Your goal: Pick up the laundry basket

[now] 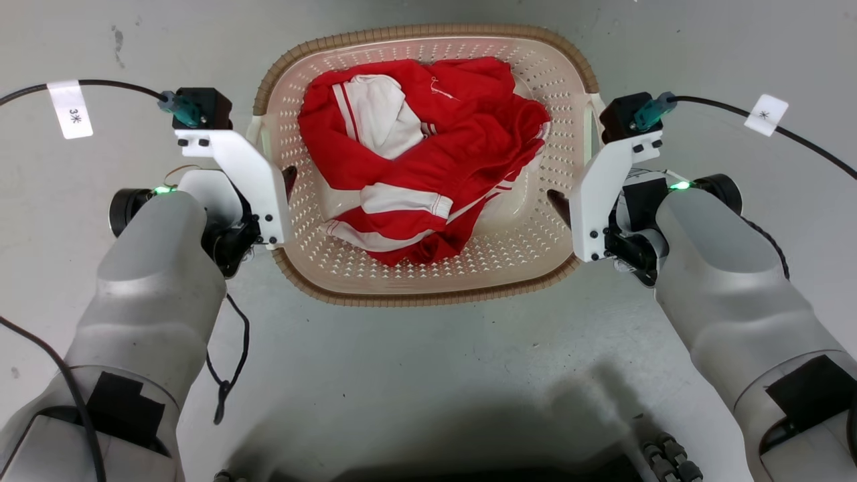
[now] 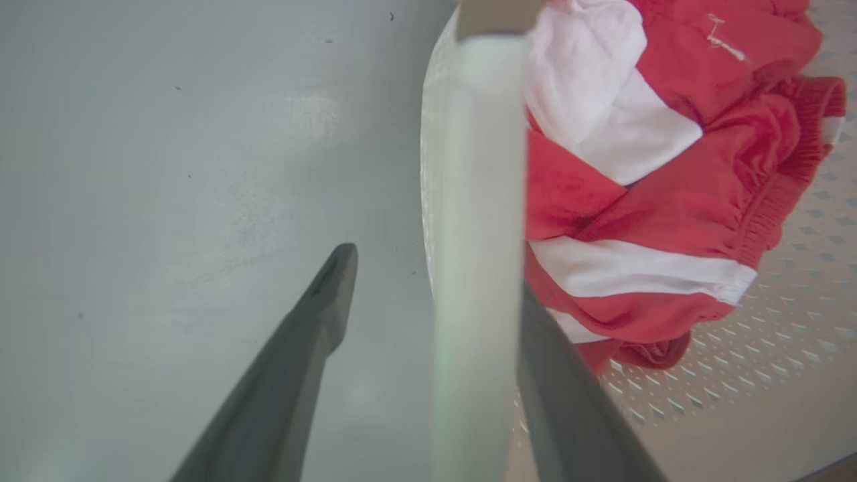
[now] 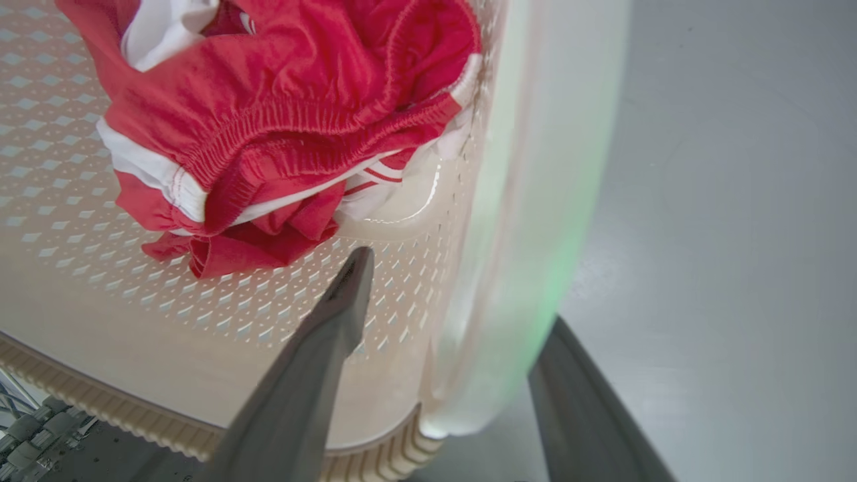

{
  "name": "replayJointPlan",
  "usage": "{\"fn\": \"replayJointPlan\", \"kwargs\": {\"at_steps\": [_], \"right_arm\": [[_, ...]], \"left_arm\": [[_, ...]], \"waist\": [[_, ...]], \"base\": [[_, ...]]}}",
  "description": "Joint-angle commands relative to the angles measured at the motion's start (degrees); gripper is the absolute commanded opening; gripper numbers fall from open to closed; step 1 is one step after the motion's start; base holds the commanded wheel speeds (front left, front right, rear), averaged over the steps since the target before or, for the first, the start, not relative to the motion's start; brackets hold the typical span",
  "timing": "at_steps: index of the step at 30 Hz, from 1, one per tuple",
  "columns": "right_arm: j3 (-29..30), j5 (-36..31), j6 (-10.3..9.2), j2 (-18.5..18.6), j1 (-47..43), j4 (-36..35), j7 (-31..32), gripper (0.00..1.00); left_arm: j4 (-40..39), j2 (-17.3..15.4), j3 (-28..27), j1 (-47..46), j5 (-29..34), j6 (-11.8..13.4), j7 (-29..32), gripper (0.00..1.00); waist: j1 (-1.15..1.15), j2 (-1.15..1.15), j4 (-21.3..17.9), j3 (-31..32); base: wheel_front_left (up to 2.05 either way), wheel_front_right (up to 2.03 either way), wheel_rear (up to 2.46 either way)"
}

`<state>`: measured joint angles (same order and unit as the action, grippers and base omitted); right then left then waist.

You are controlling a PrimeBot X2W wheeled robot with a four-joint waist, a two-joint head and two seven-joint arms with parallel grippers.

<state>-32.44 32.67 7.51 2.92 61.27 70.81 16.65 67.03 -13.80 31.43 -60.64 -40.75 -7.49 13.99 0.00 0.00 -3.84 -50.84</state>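
Left claw (image 2: 434,281) and right claw (image 3: 458,291) are both released, straddling the laundry basket's (image 1: 428,294) white handles (image 2: 479,167) at 9 and 3 o'clock. So we're at the grab step. Next I reckon it's clench both, then lift level.

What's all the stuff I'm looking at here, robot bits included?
laundry basket: one, cream with brown rim, on the floor
side handles: two, white, either side of the basket
clothes: one bundle, red and white, inside the basket
floor: one, grey, beneath everything
cables: two, black with white tags, upper corners
forearms: two, pale grey, lower corners
left gripper: one, dark fingers, open astride the left handle
right gripper: one, dark fingers, open astride the right handle
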Motion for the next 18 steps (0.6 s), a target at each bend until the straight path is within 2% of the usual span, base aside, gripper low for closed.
{"fn": "replayJointPlan", "kwargs": {"at_steps": [1,2,3,18], "right_arm": [[-0.1,0.3,-0.04,-0.1,1.2,0.5,-0.4,0.41],[-0.4,0.8,-0.04,-0.1,0.9,0.6,-0.1,0.28],[-0.5,1.2,-0.04,-0.1,0.8,0.7,-0.1,0.0],[-4.6,5.4,0.05,-0.2,0.3,0.7,0.9,0.0]], "left_arm": [[0.1,0.6,0.5,-0.8,-0.7,0.0,0.7,0.25],[-0.1,0.7,0.6,-0.9,-1.1,0.0,0.7,0.0],[-0.1,0.5,0.8,-1.0,-1.4,0.0,0.5,0.0],[0.6,0.7,4.6,-0.3,-5.2,0.0,1.7,0.0]], "waist": [[0.0,0.0,0.1,-0.1],[0.0,0.0,0.2,-0.1],[0.0,0.0,0.2,-0.2],[0.0,0.0,0.2,2.1]], "base": [[0.0,0.0,0.0],[0.0,0.0,0.0],[0.0,0.0,0.0],[0.0,0.0,0.0]]}}
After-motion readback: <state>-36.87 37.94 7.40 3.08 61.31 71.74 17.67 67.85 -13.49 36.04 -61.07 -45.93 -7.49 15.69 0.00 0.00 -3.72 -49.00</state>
